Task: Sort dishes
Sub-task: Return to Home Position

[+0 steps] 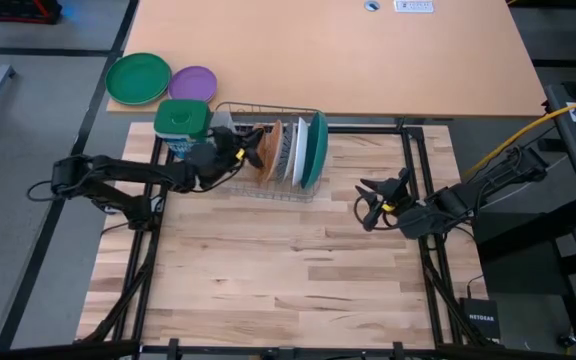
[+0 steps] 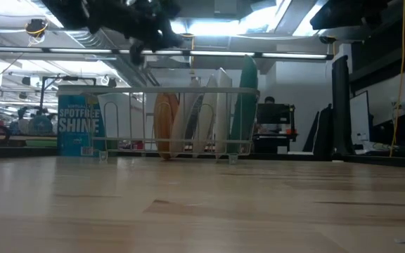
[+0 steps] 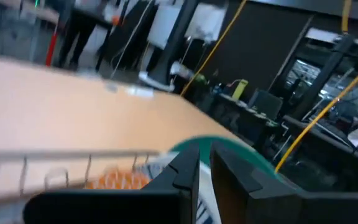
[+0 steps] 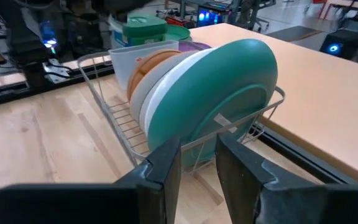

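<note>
Raising the left gripper (image 1: 236, 146), empty with fingers slightly apart over the left end of the rack (image 1: 268, 192), straight up before drawing it left and near, clear of the canister (image 1: 181, 122); leaving the right gripper (image 1: 368, 200), spread and empty, just right of the rack. Making out one rack holding five upright plates, left to right two orange-brown plates (image 1: 271, 152), a patterned plate (image 1: 287, 152), a white plate (image 1: 301, 150) and a teal plate (image 1: 316, 148), plus one green plate (image 1: 138, 78) and one purple plate (image 1: 193, 83) lying at far left.

Five plates (image 1: 299, 150) stand on edge in the rack (image 1: 258, 106): teal, white, patterned, two brown.
</note>
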